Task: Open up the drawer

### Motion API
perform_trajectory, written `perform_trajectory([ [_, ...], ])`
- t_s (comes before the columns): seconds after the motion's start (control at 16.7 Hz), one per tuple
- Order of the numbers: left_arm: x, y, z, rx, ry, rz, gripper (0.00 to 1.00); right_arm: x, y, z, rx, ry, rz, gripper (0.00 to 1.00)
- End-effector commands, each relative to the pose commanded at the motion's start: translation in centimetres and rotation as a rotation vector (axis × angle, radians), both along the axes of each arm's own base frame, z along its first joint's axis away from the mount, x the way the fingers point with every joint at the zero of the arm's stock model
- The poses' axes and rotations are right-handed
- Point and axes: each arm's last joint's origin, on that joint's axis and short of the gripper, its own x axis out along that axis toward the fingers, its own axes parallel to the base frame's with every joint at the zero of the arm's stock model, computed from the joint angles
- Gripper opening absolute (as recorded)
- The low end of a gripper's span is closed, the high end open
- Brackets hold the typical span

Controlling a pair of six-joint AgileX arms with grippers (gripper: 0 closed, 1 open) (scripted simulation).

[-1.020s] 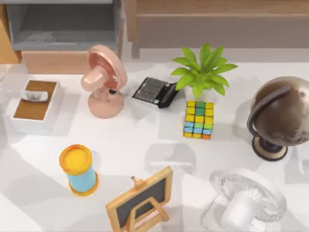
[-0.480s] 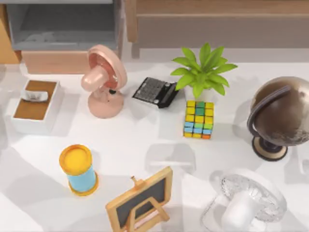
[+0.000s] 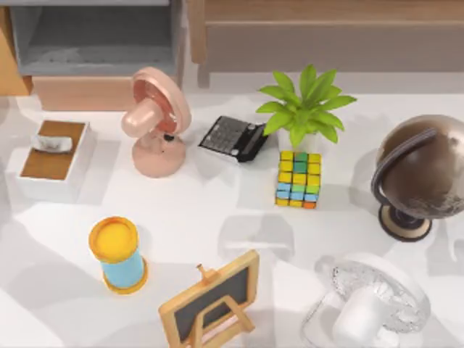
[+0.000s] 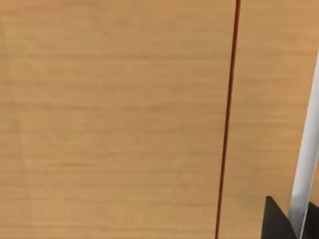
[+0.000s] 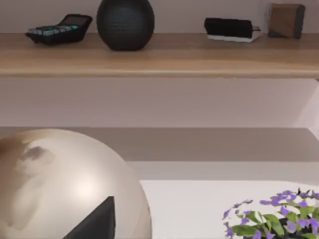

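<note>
The drawer (image 3: pixel 83 93) is at the table's back left, in the top view. Its grey floor and inner walls lie open to the camera, and its pale peach-wood front panel stands toward the table, just behind the pink fan (image 3: pixel 156 119). In the left wrist view a tan wood surface (image 4: pixel 114 119) with a thin dark red seam (image 4: pixel 227 124) is very close, and a dark tip of my left gripper (image 4: pixel 276 223) shows at the frame's edge. A dark tip of my right gripper (image 5: pixel 94 221) shows against the globe (image 5: pixel 60 184).
On the table stand a white tissue box (image 3: pixel 54 156), a calculator (image 3: pixel 233 138), a potted plant (image 3: pixel 304 109), a colour cube (image 3: pixel 298 179), a globe (image 3: pixel 420 174), a yellow and blue cylinder (image 3: pixel 117 254), a small chalkboard (image 3: pixel 210 301) and a white fan (image 3: pixel 370 304).
A faint shadow at the table's left edge has shifted slightly. The drawer and the table's objects have not moved.
</note>
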Motion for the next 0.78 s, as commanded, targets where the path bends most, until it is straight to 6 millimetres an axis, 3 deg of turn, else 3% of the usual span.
perform_trajectory([
  [0.42,-0.5,0.3,-0.3,-0.008,0.009,0.000,0.00,0.0,0.0,0.0,0.000,0.000,0.000,1.00],
  [0.78,-5.3,0.0,-1.3,-0.030,0.048,0.004,0.00,0.0,0.0,0.0,0.000,0.000,0.000,1.00],
])
